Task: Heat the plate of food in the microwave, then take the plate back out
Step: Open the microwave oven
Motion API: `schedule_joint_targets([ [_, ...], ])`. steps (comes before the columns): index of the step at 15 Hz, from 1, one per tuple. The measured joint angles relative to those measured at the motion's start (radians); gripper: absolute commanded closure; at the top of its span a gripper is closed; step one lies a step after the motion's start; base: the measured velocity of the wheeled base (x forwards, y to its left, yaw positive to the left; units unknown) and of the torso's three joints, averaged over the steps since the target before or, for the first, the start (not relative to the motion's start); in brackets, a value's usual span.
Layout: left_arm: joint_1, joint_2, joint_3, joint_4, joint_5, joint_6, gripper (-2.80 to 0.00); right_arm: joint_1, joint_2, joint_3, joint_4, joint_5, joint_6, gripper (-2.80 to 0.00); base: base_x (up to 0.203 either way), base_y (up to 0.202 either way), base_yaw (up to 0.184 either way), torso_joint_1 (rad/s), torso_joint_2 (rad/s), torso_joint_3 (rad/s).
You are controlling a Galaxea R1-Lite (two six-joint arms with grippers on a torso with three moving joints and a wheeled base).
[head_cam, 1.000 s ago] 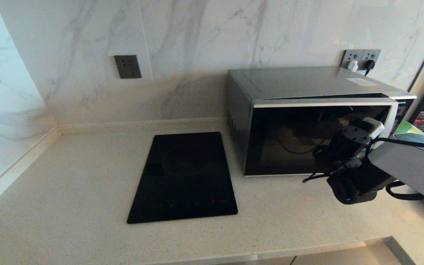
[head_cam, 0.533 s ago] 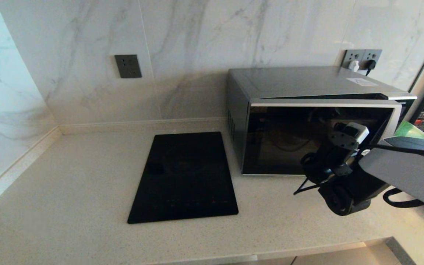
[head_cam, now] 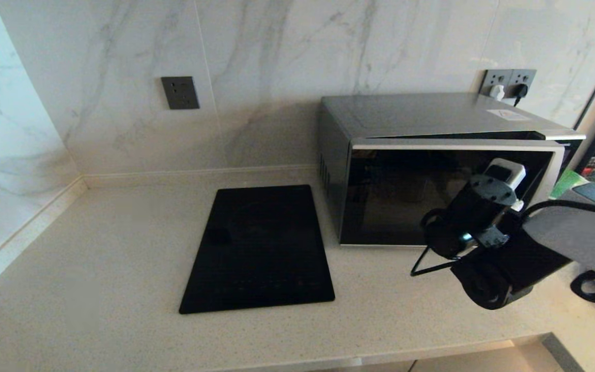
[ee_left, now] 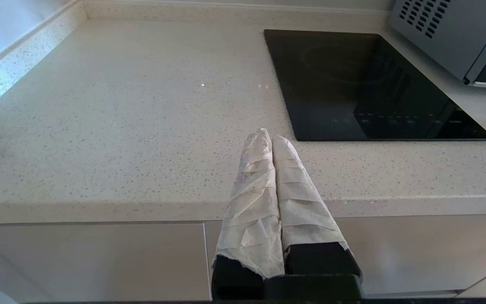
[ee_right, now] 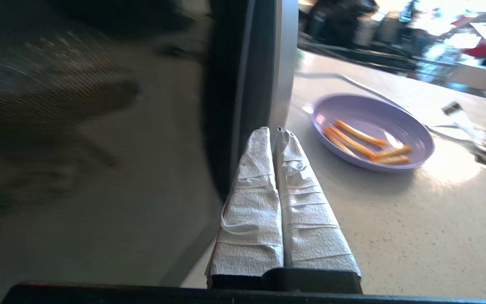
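Note:
The silver-grey microwave (head_cam: pixel 432 119) stands at the back right of the counter, its black glass door (head_cam: pixel 432 196) slightly ajar with a gap along the top. In the right wrist view my right gripper (ee_right: pixel 274 131) is shut and empty, its wrapped fingertips right beside the door's free edge (ee_right: pixel 247 84); I cannot tell if they touch it. The lavender plate (ee_right: pixel 371 131) with orange fries (ee_right: pixel 361 141) sits on the counter just beyond that edge. It is hidden in the head view. My left gripper (ee_left: pixel 268 135) is shut, parked well above the counter's front edge.
A flat black cooktop (head_cam: pixel 259 248) lies left of the microwave. A grey socket (head_cam: pixel 179 93) is on the wall, and plugged sockets (head_cam: pixel 506 82) sit behind the microwave. A green board (head_cam: pixel 566 181) shows at the far right. Metal utensils (ee_right: pixel 475 131) lie past the plate.
The microwave door swung a little further open a second ago and has stayed there. My right wrist drew toward me and left, then shifted back right and a little higher.

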Motion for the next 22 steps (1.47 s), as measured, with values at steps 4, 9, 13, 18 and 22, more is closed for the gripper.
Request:
schedule_joint_targets([
  [4,0.0,0.0,0.0,0.0,0.0,0.0,0.0,0.052,-0.257,0.026,0.012,0.114,-0.219,0.0,0.0,0.0,0.0,0.0,0.0,0.0],
  [9,0.0,0.0,0.0,0.0,0.0,0.0,0.0,0.075,-0.543,-0.183,0.302,0.204,-0.6,0.0,0.0,0.0,0.0,0.0,0.0,0.0],
  [13,0.0,0.0,0.0,0.0,0.0,0.0,0.0,0.1,-0.714,-0.388,0.84,0.211,-0.688,0.0,0.0,0.0,0.0,0.0,0.0,0.0],
  [18,0.0,0.0,0.0,0.0,-0.001,0.0,0.0,0.133,-0.776,-0.587,1.262,0.2,-0.744,0.0,0.0,0.0,0.0,0.0,0.0,0.0],
  [22,0.0,0.0,0.0,0.0,0.0,0.0,0.0,0.238,-0.783,-0.637,1.367,0.143,-0.841,0.0,0.0,0.0,0.0,0.0,0.0,0.0],
])
